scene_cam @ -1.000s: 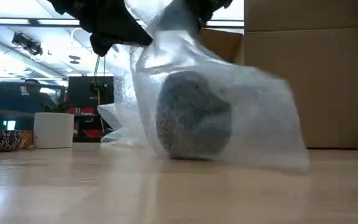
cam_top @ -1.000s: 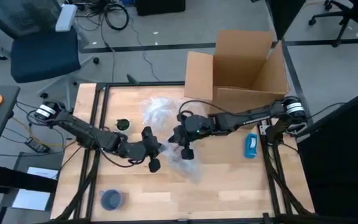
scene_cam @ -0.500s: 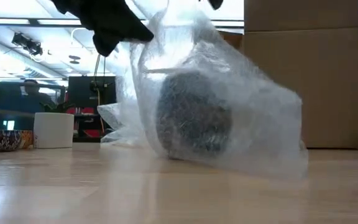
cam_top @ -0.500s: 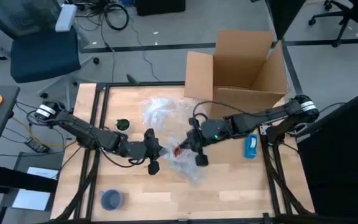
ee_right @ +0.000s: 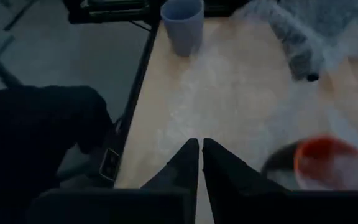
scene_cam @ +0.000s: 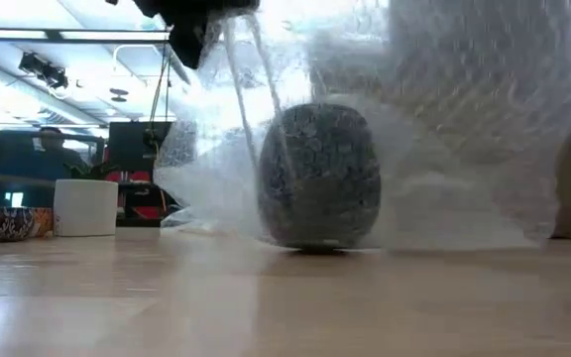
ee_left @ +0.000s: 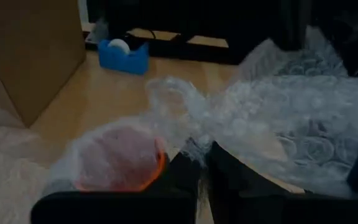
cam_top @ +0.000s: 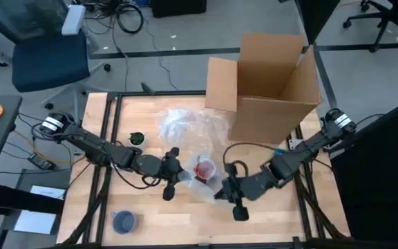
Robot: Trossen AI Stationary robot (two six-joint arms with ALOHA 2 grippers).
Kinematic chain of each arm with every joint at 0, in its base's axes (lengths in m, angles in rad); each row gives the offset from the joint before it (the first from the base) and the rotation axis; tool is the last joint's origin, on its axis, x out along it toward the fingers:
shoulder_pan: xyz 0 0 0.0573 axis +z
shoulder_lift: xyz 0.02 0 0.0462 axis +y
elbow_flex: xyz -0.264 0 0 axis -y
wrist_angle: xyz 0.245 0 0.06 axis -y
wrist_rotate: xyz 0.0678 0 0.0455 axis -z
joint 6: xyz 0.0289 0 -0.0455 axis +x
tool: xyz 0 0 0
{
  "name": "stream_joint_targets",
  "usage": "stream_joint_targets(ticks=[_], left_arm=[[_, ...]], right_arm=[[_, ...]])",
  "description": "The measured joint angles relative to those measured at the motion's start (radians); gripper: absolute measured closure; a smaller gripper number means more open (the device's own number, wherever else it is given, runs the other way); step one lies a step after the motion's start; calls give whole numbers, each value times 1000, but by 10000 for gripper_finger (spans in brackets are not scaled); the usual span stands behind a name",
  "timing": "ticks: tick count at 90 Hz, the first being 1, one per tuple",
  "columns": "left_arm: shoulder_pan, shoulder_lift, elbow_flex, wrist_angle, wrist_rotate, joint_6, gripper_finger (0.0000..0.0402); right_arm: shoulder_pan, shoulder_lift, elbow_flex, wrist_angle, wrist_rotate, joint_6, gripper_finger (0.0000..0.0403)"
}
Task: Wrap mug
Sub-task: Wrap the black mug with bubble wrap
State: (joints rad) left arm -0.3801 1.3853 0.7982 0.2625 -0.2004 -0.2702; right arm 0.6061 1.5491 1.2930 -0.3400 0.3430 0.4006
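A dark speckled mug (cam_top: 204, 168) with a red inside stands upright on the table, its base down (scene_cam: 317, 178). A sheet of clear bubble wrap (scene_cam: 444, 149) is around and over it. My left gripper (cam_top: 172, 173) sits just left of the mug and is shut on the wrap (ee_left: 202, 167). My right gripper (cam_top: 228, 191) is near and right of the mug, also shut on the wrap (ee_right: 200, 155). The right wrist view shows the mug (ee_right: 325, 162) behind hazy wrap. My left gripper pinches a bunched fold of the bubble wrap (ee_left: 191, 144) between its two fingers, right beside the mug's rim. It comes in about level from the table's left. The wrap is raised above the table there. My right gripper pinches a thin edge of the wrap (cam_top: 218, 191) between its shut fingers, on the mug's near right side. The wrap rises from the table, spread over the mug toward the left gripper.
An open cardboard box (cam_top: 268, 76) stands at the far right. More loose bubble wrap (cam_top: 182, 124) lies behind the mug. A blue cup (cam_top: 124, 221) sits at the near left, a small dark object (cam_top: 136, 138) at the left, and a blue tape dispenser (ee_left: 124, 53) at the right.
My right gripper has swung from beyond the mug toward the table's near edge and right, drawing the wrap up and across the mug. The wrap has spread out and now stands higher on the mug's right side. The mug and my left gripper have stayed in place.
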Motion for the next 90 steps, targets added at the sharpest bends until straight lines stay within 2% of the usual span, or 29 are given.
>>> stream_joint_targets(ticks=[17,34,54,72,90], left_arm=[[4,91,1,66,62,-3,402],[30,144,19,136,100,2,402],[64,179,80,136,156,28,402],[80,251,138,131,214,29,402],[91,310,197,125,214,77,402]], right_arm=[[42,19,-30,-18,79,88,403],[41,36,-31,-21,85,105,402],[29,34,-31,-21,87,84,395],[27,-9,-24,-36,88,42,372],[22,-26,-23,-110,131,68,329]])
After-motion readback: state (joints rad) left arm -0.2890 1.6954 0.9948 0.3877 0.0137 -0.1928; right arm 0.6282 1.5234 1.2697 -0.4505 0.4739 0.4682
